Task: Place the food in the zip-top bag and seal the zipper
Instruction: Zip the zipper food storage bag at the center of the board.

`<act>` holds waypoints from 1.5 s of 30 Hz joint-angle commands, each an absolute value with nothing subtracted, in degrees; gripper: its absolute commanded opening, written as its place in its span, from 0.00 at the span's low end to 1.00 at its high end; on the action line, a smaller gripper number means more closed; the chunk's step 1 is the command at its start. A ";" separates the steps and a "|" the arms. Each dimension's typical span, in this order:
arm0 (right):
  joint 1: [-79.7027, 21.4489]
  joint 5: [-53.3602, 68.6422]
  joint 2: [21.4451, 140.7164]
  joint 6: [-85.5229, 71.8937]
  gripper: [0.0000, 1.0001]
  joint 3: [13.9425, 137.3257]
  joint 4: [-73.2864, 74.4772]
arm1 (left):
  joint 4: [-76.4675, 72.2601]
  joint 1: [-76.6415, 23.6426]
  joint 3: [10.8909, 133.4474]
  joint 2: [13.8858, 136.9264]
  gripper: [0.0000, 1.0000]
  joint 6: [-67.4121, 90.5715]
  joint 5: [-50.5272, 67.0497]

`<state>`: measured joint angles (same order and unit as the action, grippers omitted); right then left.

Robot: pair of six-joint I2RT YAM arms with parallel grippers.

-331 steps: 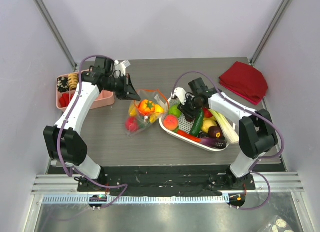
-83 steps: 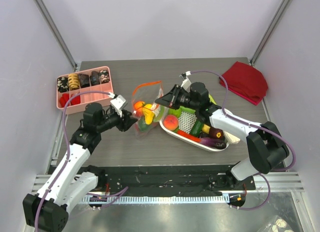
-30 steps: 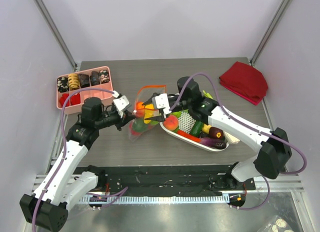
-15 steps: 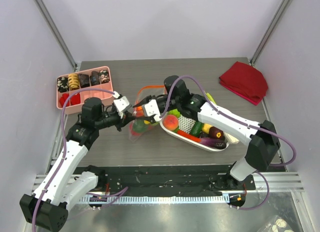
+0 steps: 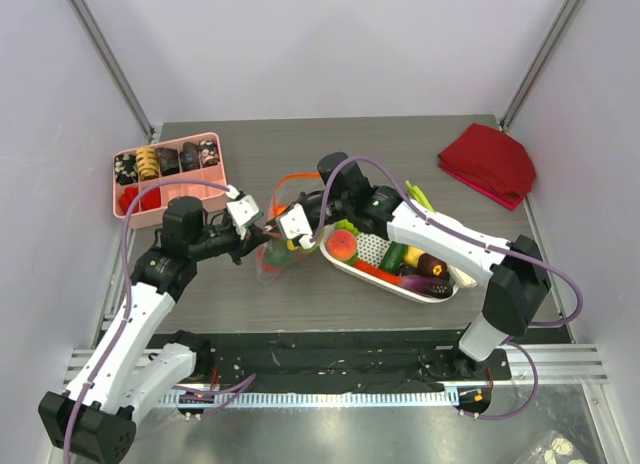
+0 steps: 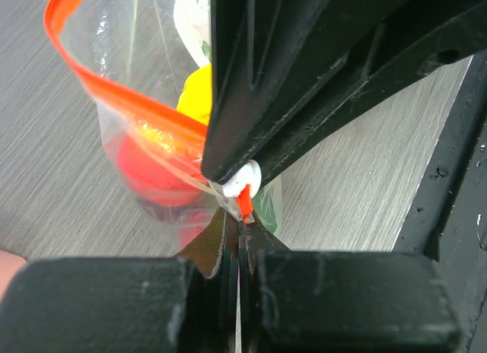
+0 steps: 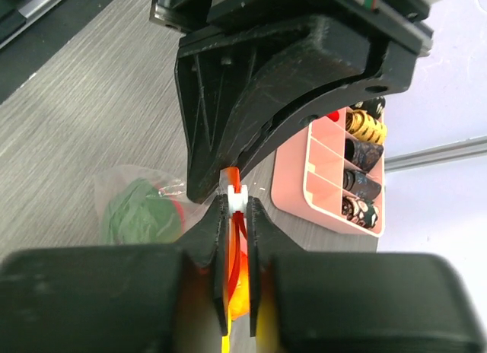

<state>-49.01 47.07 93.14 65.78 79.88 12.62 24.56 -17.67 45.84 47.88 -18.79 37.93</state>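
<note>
The left pincer [image 6: 238, 225] and right pincer [image 7: 237, 210] are clamped tight on the thin red-orange zipper [image 6: 114, 94] of the clear crinkly bag [image 6: 129, 56], the food [image 6: 152, 170] inside showing through.

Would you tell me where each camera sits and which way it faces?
Top external: above and behind the bases, looking down at the table; both arms show, left claw and right claw meeting at the bag.
Left wrist: on the left arm, facing right across the table; its closed fingers pinch the bag's corner.
Right wrist: on the right arm, facing left toward the tray; its fingers clamp the zipper.
Shared: each wrist view shows the other claw and the zipper.
</note>
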 commanded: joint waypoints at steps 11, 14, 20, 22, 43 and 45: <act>-49.22 43.15 89.82 64.17 0.01 78.66 11.96 | 19.95 -17.93 46.23 43.07 0.22 -18.10 37.44; -49.22 43.33 89.91 62.23 0.01 78.84 9.76 | 19.86 -17.93 46.06 43.24 0.29 -19.68 38.58; -49.22 43.33 89.56 59.94 0.01 78.66 8.18 | 19.95 -17.93 46.41 45.17 0.39 -22.06 39.72; -49.22 43.33 89.30 59.77 0.01 78.31 7.74 | 20.30 -18.02 46.32 45.70 0.40 -22.50 39.90; -45.62 38.94 89.38 59.94 0.01 76.55 9.14 | 20.04 -17.75 45.53 41.49 0.00 -17.05 28.48; -43.69 38.85 89.47 60.46 0.01 76.55 10.10 | 20.39 -17.58 45.53 40.61 0.00 -16.61 26.91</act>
